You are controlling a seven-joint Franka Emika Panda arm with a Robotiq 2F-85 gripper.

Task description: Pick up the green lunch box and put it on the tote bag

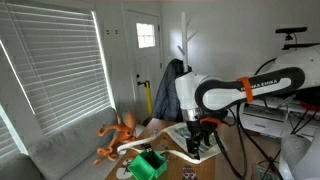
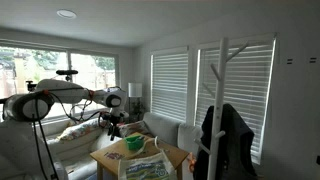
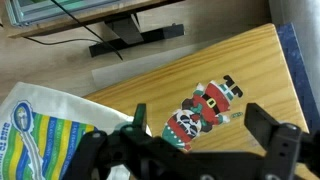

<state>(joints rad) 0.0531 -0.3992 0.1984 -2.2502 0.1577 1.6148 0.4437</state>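
Observation:
The green lunch box [image 1: 150,163] sits on the wooden table [image 1: 200,168] near its front, and it also shows in an exterior view [image 2: 135,145]. It is out of the wrist view. The tote bag [image 2: 150,168], pale with green and dark print, lies partly on the table, hangs over its edge and fills the lower left of the wrist view [image 3: 40,130]. My gripper [image 1: 200,130] hangs above the table, apart from the box. In the wrist view the gripper [image 3: 205,130] is open and empty, over bare wood next to the bag's edge.
A Santa figure [image 3: 205,108] lies flat on the wood between my fingers. An orange octopus toy [image 1: 118,135] and a long white curved strip [image 1: 165,148] are beside the box. A coat rack with a dark jacket [image 2: 225,135] stands close by. A sofa [image 1: 60,150] is under the blinds.

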